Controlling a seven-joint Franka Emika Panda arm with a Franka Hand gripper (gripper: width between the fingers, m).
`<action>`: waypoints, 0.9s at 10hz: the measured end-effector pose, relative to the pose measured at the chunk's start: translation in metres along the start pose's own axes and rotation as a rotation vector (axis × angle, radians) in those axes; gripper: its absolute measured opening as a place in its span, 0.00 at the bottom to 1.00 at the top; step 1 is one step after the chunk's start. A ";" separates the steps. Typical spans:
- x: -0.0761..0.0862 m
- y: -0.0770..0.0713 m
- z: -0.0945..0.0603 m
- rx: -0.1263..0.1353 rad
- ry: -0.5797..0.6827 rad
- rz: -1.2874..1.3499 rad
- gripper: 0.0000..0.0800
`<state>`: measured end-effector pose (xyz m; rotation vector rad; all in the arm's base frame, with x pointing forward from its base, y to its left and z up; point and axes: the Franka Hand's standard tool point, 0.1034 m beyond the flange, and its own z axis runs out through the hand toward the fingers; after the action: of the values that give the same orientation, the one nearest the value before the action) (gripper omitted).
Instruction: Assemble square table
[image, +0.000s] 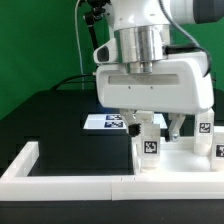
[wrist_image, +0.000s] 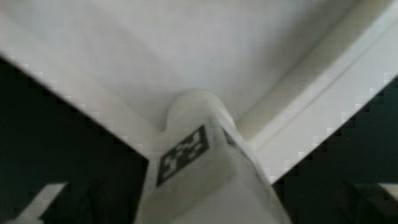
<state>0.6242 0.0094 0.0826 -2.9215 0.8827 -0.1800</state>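
Exterior view, gripper: the white gripper (image: 149, 128) hangs over the table, fingers pointing down, open around a leg (image: 148, 147) between them.
Exterior view, leg axis: this leg stands upright, long axis vertical, its black-and-white tag facing the camera, its foot on the square panel (image: 185, 160).
Exterior view, other legs: a second tagged leg (image: 204, 132) stands at 3 o'clock of the first one, partly behind the gripper body.
Exterior view, edges: the white border wall (image: 60, 180) runs along the near edge and turns up at 9 o'clock; the marker board (image: 108, 123) lies flat behind the gripper at 10 o'clock.
Exterior view, open room: bare black table (image: 60, 125) spreads toward 9 o'clock.
Wrist view, leg: the leg (wrist_image: 205, 160) fills the centre, long axis running away from the lens, tag visible.
Wrist view, panel: the square panel (wrist_image: 143, 50) lies beyond, its raised rim (wrist_image: 302, 95) passing close beside the leg tip.
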 end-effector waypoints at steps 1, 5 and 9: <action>-0.001 -0.003 0.001 -0.005 0.010 -0.123 0.81; -0.001 -0.002 0.002 -0.005 0.008 -0.076 0.53; 0.000 0.004 0.003 -0.019 -0.011 0.432 0.37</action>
<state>0.6223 0.0061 0.0794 -2.6595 1.4858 -0.1237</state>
